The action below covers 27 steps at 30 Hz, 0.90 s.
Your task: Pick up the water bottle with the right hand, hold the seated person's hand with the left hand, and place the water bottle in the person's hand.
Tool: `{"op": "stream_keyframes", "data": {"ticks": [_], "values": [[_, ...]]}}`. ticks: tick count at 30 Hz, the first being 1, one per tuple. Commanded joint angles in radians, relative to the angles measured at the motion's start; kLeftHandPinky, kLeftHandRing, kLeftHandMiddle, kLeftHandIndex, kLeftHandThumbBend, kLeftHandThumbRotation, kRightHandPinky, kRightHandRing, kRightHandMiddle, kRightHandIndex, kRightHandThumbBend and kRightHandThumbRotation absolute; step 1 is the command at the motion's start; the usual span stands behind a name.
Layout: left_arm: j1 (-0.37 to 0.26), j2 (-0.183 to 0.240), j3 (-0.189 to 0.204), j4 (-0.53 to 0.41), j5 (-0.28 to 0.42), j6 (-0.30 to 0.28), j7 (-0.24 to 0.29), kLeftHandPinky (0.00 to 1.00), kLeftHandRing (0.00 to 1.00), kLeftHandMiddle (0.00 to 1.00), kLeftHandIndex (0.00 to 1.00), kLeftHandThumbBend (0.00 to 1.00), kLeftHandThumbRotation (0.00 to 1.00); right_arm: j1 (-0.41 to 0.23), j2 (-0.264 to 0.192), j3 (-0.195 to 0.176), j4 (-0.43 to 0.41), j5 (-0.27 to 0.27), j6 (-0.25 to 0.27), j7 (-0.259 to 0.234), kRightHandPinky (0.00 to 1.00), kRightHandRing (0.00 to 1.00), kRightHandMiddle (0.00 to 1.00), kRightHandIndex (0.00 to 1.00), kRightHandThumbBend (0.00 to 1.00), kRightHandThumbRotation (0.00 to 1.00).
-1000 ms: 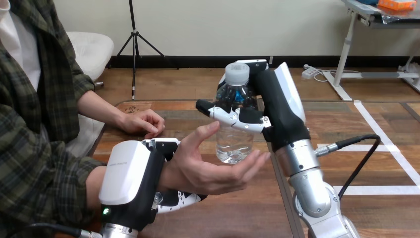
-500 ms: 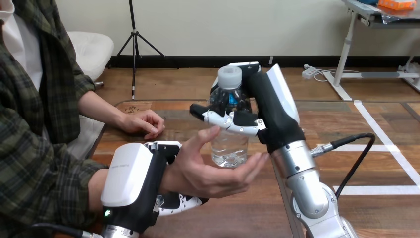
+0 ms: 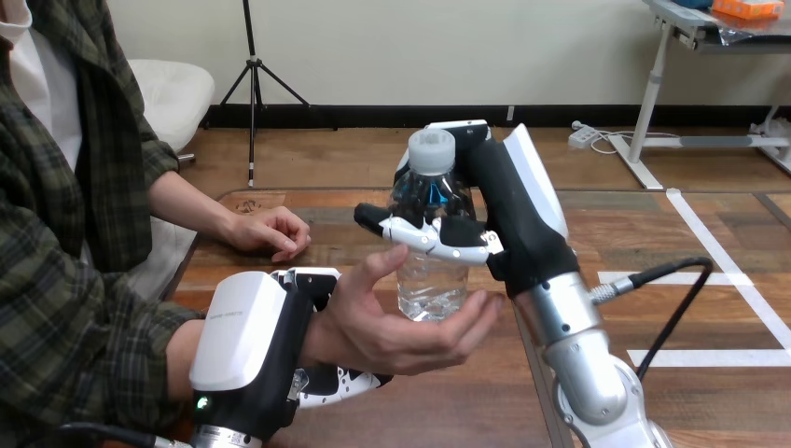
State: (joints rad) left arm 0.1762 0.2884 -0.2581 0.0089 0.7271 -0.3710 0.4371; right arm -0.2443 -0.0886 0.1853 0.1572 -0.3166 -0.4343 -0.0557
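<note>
Right hand [image 3: 518,210] lower, water bottle [image 3: 431,280] nearer person's hand [image 3: 392,329]

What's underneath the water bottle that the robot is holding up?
The person's upturned hand lies under the water bottle, which the right hand grips. Its bottom is covered by the palm's edge, so contact cannot be told.

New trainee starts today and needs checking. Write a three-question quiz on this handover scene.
1. Which robot hand holds the bottle?
2. True or false: the bottle lies flat on the table.
3. The left hand is curled round: A the cap, B the person's wrist, C a cable.
Key: 1 the right hand; 2 false; 3 B.
</note>
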Motion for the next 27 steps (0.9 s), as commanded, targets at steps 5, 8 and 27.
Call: {"op": "stream_keyframes", "data": {"ticks": [5,8,27], "values": [[-0.019,-0.034,-0.076,-0.085,0.060,0.019,-0.066,0.18,0.21,0.25,0.24,0.75,0.00,-0.009,-0.010,-0.016,-0.098,0.017,-0.014,0.016,0.00,0.00,0.00,0.00,0.29,0.00],[-0.016,-0.013,-0.075,-0.118,0.125,0.071,-0.110,0.24,0.27,0.31,0.30,0.77,0.00,-0.006,-0.011,-0.018,-0.106,0.013,-0.011,0.016,0.00,0.00,0.00,0.00,0.29,0.00],[-0.006,-0.026,-0.063,-0.158,0.181,0.121,-0.126,0.48,0.51,0.53,0.52,0.91,0.00,-0.009,-0.010,-0.019,-0.112,0.018,-0.021,0.014,0.00,0.00,0.00,0.00,0.28,0.00]]}}
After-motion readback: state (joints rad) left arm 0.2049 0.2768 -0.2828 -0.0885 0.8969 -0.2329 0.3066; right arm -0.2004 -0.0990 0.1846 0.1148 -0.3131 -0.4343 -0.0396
